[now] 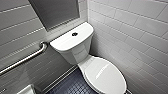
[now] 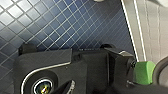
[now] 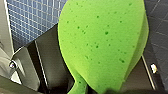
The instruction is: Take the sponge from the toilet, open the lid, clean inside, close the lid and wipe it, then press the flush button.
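Right wrist view has the sponge (image 3: 100, 42) right up close, its pinched waist clamped in the right pincer (image 3: 81, 86) over the blue tiled floor (image 3: 157, 15). Left pincer (image 2: 130, 68): can't tell if it's apart or together. Further off, the toilet (image 1: 75, 53) sits in the corner, lid (image 1: 106, 75) down, flush button (image 1: 74, 34) on the tank top, grab bar (image 1: 25, 58) on the wall.
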Available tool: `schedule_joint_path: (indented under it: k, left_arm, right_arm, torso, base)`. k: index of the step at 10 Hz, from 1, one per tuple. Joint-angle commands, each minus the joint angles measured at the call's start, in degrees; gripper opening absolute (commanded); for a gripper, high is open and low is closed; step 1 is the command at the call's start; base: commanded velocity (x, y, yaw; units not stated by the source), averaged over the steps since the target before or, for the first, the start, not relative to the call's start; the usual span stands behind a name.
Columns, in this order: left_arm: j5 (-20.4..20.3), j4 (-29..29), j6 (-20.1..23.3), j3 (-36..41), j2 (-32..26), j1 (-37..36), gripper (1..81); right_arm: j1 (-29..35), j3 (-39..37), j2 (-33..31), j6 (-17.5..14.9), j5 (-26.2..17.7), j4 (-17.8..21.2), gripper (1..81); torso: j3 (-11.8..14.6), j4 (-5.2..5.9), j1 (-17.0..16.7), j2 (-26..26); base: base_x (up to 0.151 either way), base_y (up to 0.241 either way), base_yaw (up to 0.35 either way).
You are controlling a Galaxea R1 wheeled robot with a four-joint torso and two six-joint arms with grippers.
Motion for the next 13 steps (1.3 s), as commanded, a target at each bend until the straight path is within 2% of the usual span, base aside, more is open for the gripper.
schedule_joint_path:
  k: [1, 2, 4, 5, 6, 7, 8, 9, 10, 11, 13]
  left_arm:
    - [-5.38, 15.38, 0.76, -0.78, -3.73, 12.8, 81.1]
    - [-8.48, 15.47, 0.76, -2.18, -3.56, 16.05, 81.1]
    - [-12.1, 15.47, 0.85, -8.57, -0.32, 19.85, 81.1]
    - [-12.29, 15.38, 0.76, -10.88, 1.79, 20.64, 81.1]
    - [-12.2, 15.38, 0.76, -11.59, 3.03, 21.26, 81.1]
    - [-11.94, 15.38, 0.76, -11.77, 3.99, 21.52, 81.1]
    - [-11.68, 15.38, 0.76, -11.77, 4.35, 21.52, 81.1]
    - [-11.68, 15.38, 0.76, -11.77, 4.61, 21.61, 81.1]
    - [-11.5, 15.38, 0.76, -11.77, 5.14, 21.87, 81.1]
    - [-11.59, 15.47, 0.85, -11.68, 5.58, 22.23, 81.1]
    - [-11.68, 15.47, 0.85, -11.42, 5.67, 23.63, 81.1]
  right_arm:
    - [-0.76, 12.94, -10.53, -0.14, 3.09, -1.82, 1.0]
    - [-0.76, 14.63, -12.47, -0.05, 3.19, -1.82, 1.0]
    - [-1.37, 14.65, -14.16, 0.65, 2.67, -1.73, 1.0]
    - [-3.04, 16.82, -15.39, 0.74, 2.57, -0.78, 1.0]
    - [-4.44, 18.76, -16.27, -0.3, 2.92, 2.1, 1.0]
    - [-6.03, 22.07, -17.23, -9.92, 3.27, 10.39, 1.0]
    - [-6.39, 25.34, -17.85, -21.05, 2.67, 20.87, 1.0]
    - [-5.87, 27.63, -18.55, -29.14, 1.88, 27.99, 1.0]
    - [-3.25, 29.67, -20.39, -33.0, -3.89, 29.75, 1.0]
    - [-1.65, 30.91, -21.46, -33.09, -4.9, 29.03, 1.0]
    - [0.46, 35.83, -24.18, -33.8, 0.72, 28.85, 1.0]
  torso:
    - [0.0, 0.0, 0.0, 0.0]
    - [0.02, 0.0, 0.0, 0.0]
    - [0.02, 0.0, 0.0, 0.0]
    - [0.02, 0.0, 0.0, 0.0]
    - [0.02, 0.0, 0.0, -0.02]
    - [0.02, 0.0, 0.0, -0.02]
    - [0.02, 0.0, 0.0, -0.02]
    - [0.02, 0.0, 0.0, -0.02]
    - [0.02, 0.0, 0.0, -0.02]
    - [0.05, 0.0, 0.0, -0.02]
    - [0.05, 0.0, 0.0, -0.05]
  base:
    - [0.0, 0.0, 0.0]
    - [0.0, 0.0, 0.0]
    - [0.0, 0.0, 0.0]
    - [0.0, 0.0, 0.0]
    - [0.0, 0.0, 0.0]
    - [0.0, 0.0, 0.0]
    - [0.0, 0.0, 0.0]
    - [0.0, 0.0, 0.0]
    - [0.0, 0.0, 0.0]
    - [0.0, 0.0, 0.0]
    - [0.0, 0.0, 0.0]
